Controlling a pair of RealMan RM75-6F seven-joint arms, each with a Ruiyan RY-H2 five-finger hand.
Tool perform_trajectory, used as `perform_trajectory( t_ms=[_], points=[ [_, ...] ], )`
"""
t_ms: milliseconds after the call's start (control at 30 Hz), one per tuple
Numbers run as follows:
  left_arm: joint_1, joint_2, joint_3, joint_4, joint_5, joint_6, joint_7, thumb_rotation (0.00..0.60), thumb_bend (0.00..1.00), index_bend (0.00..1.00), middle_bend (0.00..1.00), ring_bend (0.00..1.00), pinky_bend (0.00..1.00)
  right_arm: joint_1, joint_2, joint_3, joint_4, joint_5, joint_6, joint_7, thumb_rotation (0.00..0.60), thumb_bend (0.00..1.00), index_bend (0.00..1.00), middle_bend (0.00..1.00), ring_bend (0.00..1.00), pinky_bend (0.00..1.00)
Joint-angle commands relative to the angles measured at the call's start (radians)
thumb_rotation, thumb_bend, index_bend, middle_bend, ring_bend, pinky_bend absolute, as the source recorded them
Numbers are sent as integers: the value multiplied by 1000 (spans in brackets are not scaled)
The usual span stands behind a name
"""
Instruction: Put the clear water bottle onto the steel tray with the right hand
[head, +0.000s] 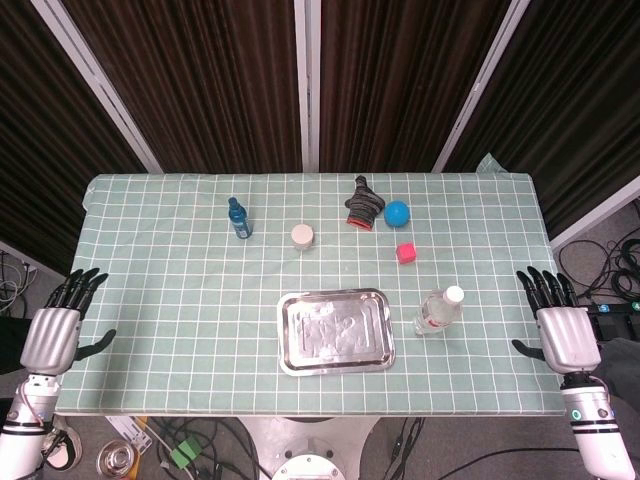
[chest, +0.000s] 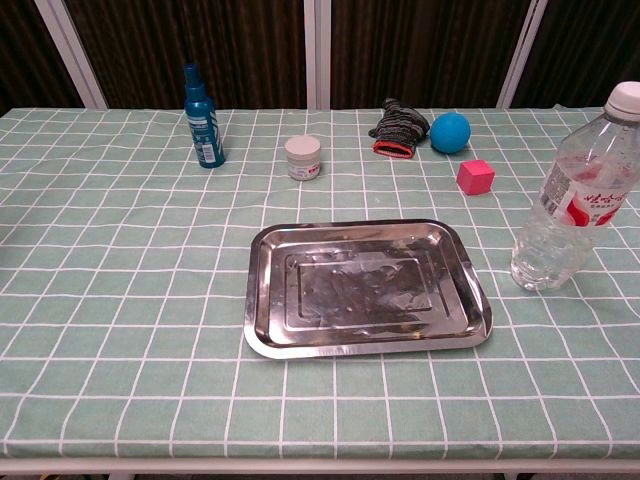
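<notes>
- My right hand (head: 563, 325) hangs off the right edge of the table, fingers spread apart and pointing away from me, thumb out toward the table, holding nothing
- My left hand (head: 58, 325) mirrors it off the left edge, fingers apart and empty as well; neither of my hands shows in the chest view
- The clear water bottle (head: 440, 310) stands upright on the green checked tablecloth (head: 160, 300), with a white cap and a red-and-white label; in the chest view (chest: 580, 195) it rises at the right side of the picture
- The bottle is just beside the steel tray (head: 336, 330), to its right, and the two are apart, with a strip of cloth between them; it is not on the tray
- The bottle sits between the tray and my right hand, well clear of my fingers
- The steel tray lies flat near the front middle of the table; from the chest its bare, shiny bottom (chest: 365, 288) shows reflections and nothing lies in it
- Farther back, a pink cube (head: 406, 252) rests behind the bottle
- A blue ball (head: 397, 213) lies near the far edge, touching or just beside a dark glove with a red cuff (head: 364, 203)
- A small white-lidded jar (head: 302, 236) stands behind the tray
- A blue spray bottle (head: 239, 218) stands upright to the left of the jar
</notes>
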Motion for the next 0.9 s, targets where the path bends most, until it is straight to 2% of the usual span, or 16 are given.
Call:
perform_trajectory(
  t_ms=[33, 300, 400, 533, 567, 667, 800, 900],
  points=[
    [0, -4, 2, 0, 0, -3, 2, 600, 239, 162, 180, 87, 190, -1, 3, 0, 0, 0, -3, 5, 600, 0, 0, 37, 0, 0],
    [3, 3, 7, -20, 6, 5, 19, 600, 240, 163, 180, 87, 190, -6, 20, 0, -9, 0, -15, 47, 600, 0, 0, 40, 0, 0],
    [1, 10, 1, -23, -4, -1, 13, 600, 239, 162, 180, 87, 190, 0, 41, 5, -34, 22, -66, 168, 600, 0, 0, 48, 0, 0],
    [-2, 10, 0, -19, -6, -7, 6, 600, 239, 163, 180, 87, 190, 35, 91, 1, -56, 8, -218, 585, 600, 0, 0, 51, 0, 0],
    [-2, 8, 0, -16, -9, -9, 2, 600, 239, 163, 180, 87, 190, 49, 103, 0, -43, -12, -260, 741, 600, 0, 0, 54, 0, 0],
    [0, 1, 3, 1, -12, -13, -9, 600, 239, 162, 180, 87, 190, 83, 103, -5, 46, -72, -323, 1029, 600, 0, 0, 65, 0, 0],
    [0, -8, 10, 22, -11, -20, -21, 600, 240, 162, 180, 87, 190, 120, 69, -27, 166, -140, -359, 1244, 600, 0, 0, 65, 0, 0],
    [-3, -12, 9, 35, -10, -23, -27, 600, 239, 162, 180, 87, 190, 158, 40, -58, 234, -205, -383, 1462, 600, 0, 0, 63, 0, 0]
  ],
)
